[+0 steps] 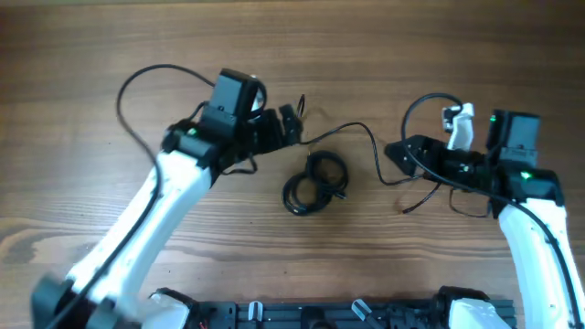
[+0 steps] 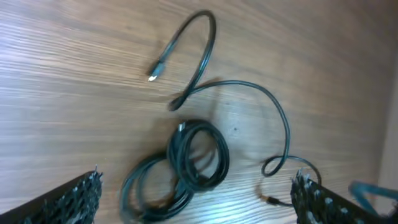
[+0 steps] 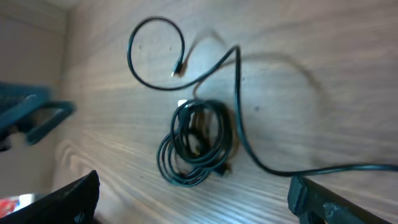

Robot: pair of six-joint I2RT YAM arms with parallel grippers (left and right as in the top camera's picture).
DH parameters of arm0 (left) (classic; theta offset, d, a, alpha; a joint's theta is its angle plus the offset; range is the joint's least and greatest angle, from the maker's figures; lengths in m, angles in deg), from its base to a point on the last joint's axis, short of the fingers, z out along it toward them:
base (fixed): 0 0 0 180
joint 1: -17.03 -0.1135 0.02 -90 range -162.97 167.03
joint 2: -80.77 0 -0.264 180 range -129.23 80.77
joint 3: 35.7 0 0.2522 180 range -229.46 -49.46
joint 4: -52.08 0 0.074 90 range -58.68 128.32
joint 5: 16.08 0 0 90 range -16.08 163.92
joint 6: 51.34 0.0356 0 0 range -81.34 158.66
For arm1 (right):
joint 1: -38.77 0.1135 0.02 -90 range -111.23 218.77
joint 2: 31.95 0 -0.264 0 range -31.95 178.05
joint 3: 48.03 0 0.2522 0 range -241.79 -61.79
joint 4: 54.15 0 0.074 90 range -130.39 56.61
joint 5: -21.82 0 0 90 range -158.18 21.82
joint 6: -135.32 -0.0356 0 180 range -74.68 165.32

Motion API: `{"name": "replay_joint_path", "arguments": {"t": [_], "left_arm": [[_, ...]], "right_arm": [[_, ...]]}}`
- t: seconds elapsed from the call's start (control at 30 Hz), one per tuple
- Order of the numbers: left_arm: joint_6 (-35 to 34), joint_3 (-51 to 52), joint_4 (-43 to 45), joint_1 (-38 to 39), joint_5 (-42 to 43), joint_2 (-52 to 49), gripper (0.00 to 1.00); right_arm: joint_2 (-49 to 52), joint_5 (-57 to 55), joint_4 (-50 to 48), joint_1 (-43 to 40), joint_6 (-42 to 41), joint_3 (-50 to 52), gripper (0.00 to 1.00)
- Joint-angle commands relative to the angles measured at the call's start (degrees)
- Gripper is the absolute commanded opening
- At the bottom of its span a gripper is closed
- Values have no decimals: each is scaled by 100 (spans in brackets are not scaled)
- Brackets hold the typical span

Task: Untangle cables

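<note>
The cables lie mid-table: a small coiled black bundle (image 1: 315, 183) and a loose strand (image 1: 367, 132) running from my left gripper's side toward my right gripper. My left gripper (image 1: 291, 123) is open and empty, just up-left of the bundle. In the left wrist view the bundle (image 2: 189, 158) lies between and ahead of the fingers (image 2: 193, 208), with the loose strand (image 2: 273, 102) and its plug end beyond. My right gripper (image 1: 402, 153) is open, right of the bundle. In the right wrist view (image 3: 193, 202) the bundle (image 3: 196, 146) lies ahead, and the strand (image 3: 239, 124) passes close over the right finger.
Thicker arm cables loop above each arm (image 1: 137, 82) (image 1: 425, 105). Another short strand end (image 1: 425, 199) lies under the right gripper. My other gripper shows blue at the edge of each wrist view. The arm bases' rail (image 1: 347, 315) runs along the near edge.
</note>
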Motion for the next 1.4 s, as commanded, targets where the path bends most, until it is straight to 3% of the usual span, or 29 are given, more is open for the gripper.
{"name": "replay_joint_path", "arguments": {"t": [0.0,0.1,0.2,0.6,0.8,1.07,1.37], "left_arm": [[282,-35,-1036,-68,-1445,1036,100],[280,-35,-1998,-68,-2109,1480,100],[273,-35,-2433,-66,-2166,1541,100],[258,-35,-2481,-61,-2127,1517,100],[258,-35,-2481,-61,-2127,1517,100],[258,-35,-2481,-61,-2127,1517,100],[258,-35,-2481,-61,-2127,1517,100]], "right_arm": [[116,-179,-251,407,-588,-103,100],[116,-426,-463,852,-901,-103,100],[116,-1032,-522,1296,-1298,-103,100],[116,-1165,-833,1561,-1443,-103,100],[116,-1545,-953,1561,-2479,-94,100],[136,-1397,-1019,1561,-1882,-94,100],[804,-1115,-1285,1703,-1502,-94,100]]}}
